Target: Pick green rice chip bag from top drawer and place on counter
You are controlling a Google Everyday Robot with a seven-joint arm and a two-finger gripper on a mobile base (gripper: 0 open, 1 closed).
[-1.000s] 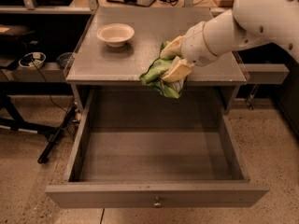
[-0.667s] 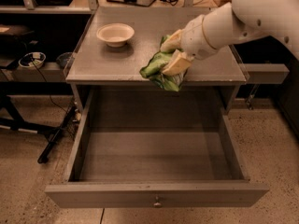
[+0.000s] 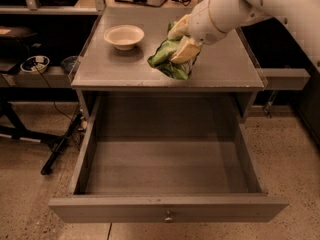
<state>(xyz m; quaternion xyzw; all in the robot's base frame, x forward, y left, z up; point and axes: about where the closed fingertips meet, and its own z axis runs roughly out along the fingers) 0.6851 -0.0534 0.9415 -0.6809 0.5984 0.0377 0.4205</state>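
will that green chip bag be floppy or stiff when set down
Probably floppy: the green rice chip bag looks crumpled in the gripper over the counter. Likely light, since one pinch holds it. It may slump when released.

The grey square surface (image 3: 225, 69) has a thin lighter edge along its front. A cream-white bowl (image 3: 124, 36) stands upright on it near the back left corner. Right of the bowl and apart from it, a crinkled green bag (image 3: 167, 61) sits low at the middle; whether it touches is unclear. The gripper (image 3: 181, 40) is above there, fingers (image 3: 186, 50) clamped on the bag
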